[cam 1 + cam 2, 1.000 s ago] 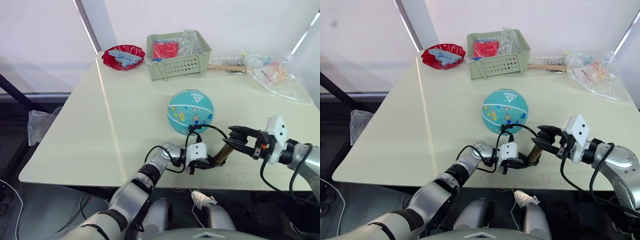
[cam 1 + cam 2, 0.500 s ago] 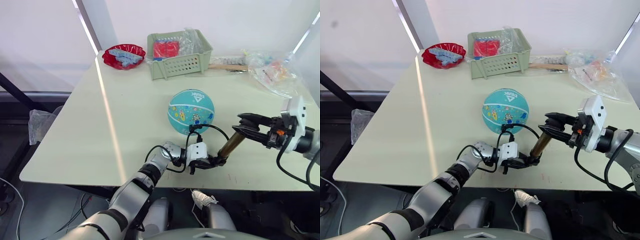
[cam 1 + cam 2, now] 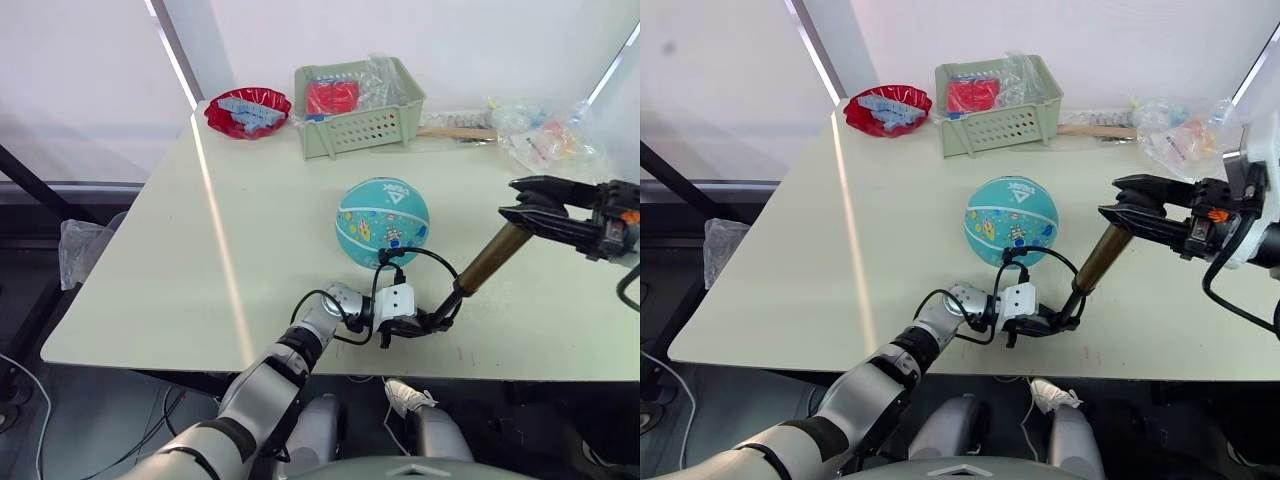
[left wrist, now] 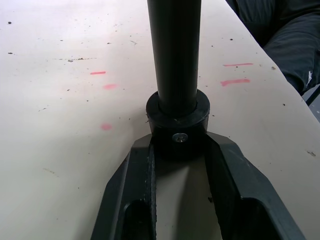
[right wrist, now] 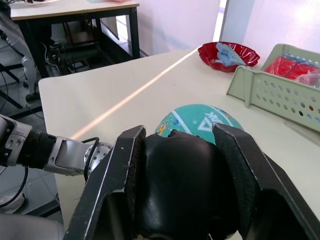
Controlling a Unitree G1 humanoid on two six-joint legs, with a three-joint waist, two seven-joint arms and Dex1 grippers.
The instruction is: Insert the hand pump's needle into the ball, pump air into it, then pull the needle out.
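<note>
The teal-blue ball [image 3: 383,222] rests mid-table. The hand pump [image 3: 490,258] leans up from the table's front edge toward the right, drawn out long. My left gripper [image 3: 432,322] lies on the table, shut on the pump's black base [image 4: 177,125]. My right gripper [image 3: 535,205] is raised to the right of the ball, shut on the pump's black handle [image 5: 177,185]. The thin black hose [image 3: 425,256] loops from the base to the ball's near lower side. Its fitting [image 3: 388,262] touches the ball there, and the needle itself is hidden.
A green basket [image 3: 355,125] with red packets and a red bowl [image 3: 247,112] stand at the table's far edge. Clear plastic bags [image 3: 550,140] lie at the far right. The table's front edge [image 3: 300,355] runs just below my left gripper.
My right gripper has risen and moved right with the handle, drawing the pump out longer and steeper. My left gripper and the ball have stayed in place.
</note>
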